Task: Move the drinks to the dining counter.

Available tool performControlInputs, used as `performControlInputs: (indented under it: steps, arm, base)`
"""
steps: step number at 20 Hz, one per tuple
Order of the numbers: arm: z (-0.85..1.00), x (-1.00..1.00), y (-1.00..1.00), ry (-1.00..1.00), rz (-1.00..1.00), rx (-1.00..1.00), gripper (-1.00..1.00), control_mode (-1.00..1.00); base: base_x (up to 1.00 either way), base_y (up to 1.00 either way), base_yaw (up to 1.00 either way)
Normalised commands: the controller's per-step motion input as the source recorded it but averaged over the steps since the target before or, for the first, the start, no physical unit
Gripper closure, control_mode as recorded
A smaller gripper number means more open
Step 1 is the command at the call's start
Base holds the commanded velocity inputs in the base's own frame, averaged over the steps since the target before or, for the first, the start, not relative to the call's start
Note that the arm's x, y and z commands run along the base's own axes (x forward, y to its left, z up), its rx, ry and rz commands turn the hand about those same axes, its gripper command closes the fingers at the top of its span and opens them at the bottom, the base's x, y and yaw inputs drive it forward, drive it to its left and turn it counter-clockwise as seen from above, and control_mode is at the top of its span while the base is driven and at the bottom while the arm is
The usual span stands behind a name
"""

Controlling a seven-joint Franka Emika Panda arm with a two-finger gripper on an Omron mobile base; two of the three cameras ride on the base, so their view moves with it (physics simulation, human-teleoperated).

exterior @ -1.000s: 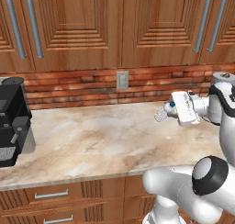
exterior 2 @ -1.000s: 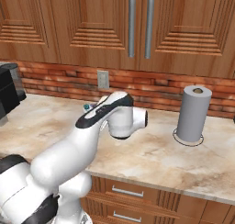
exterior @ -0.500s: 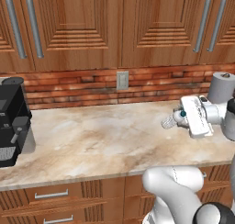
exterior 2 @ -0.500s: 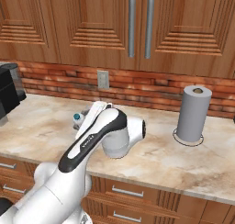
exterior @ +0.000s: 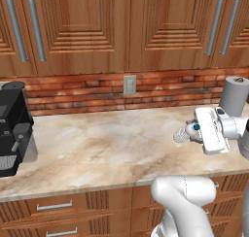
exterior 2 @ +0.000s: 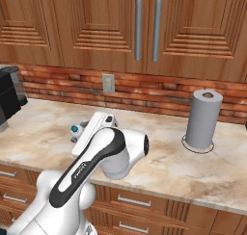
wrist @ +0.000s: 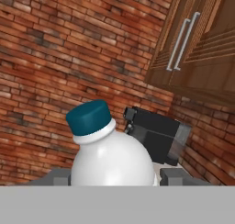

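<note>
Above the marbled counter (exterior: 107, 143) under the wall cabinets (exterior: 146, 27), the small water bottle (exterior: 184, 134) is being held clear of the stone, lying roughly sideways with its teal cap (wrist: 88, 117) pointing away from the coffee machine (exterior: 13, 126); in the hand view the bottle (wrist: 112, 161) is being gripped between the two dark fingertips (wrist: 173, 176), one showing at each side of its body, so the gripper (exterior: 194, 131) is being read as clenched on the bottle; in the right base view the bottle (exterior 2: 77, 132) is seen poking out past the white hand, well apart from the paper-towel roll (exterior 2: 202, 119) standing at the far end.

The step in hand is being judged as the carry of the first drink, the pick-up being done and the delivery not yet done; the dining counter and the yellow juice bottle are not being shown from here, so how far the carry must go cannot be told.

The next move is being judged to call for a steady grip, a swing or drive toward the dining counter, the bottle being brought upright above the top, then lowered until its base is touching before the fingers are being released; a slip is being risked if the bottle is turned fast, its body being round and smooth.
</note>
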Motion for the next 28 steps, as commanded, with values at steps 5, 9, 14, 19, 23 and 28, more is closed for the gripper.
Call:
performControlInputs:
  steps: [5, 9, 14, 19, 23, 28]
  arm:
    - [0.0, 0.0, 0.0, 0.0, 0.0, 0.0, 1.0, 1.0]
    - [0.0, 0.0, 0.0, 0.0, 0.0, 0.0, 1.0, 1.0]
    - [0.0, 0.0, 0.0, 0.0, 0.0, 0.0, 1.0, 1.0]
    - [0.0, 0.0, 0.0, 0.0, 0.0, 0.0, 1.0, 1.0]
    - [0.0, 0.0, 0.0, 0.0, 0.0, 0.0, 1.0, 1.0]
    - [0.0, 0.0, 0.0, 0.0, 0.0, 0.0, 1.0, 1.0]
  base:
    - [-0.08, 0.0, 0.0]
    - [-0.49, -0.1, 0.0]
    - [-0.69, -0.24, 0.0]
    - [-0.63, -0.25, 0.0]
    - [-0.41, -0.34, -0.03]
    - [-0.19, -0.45, -0.15]
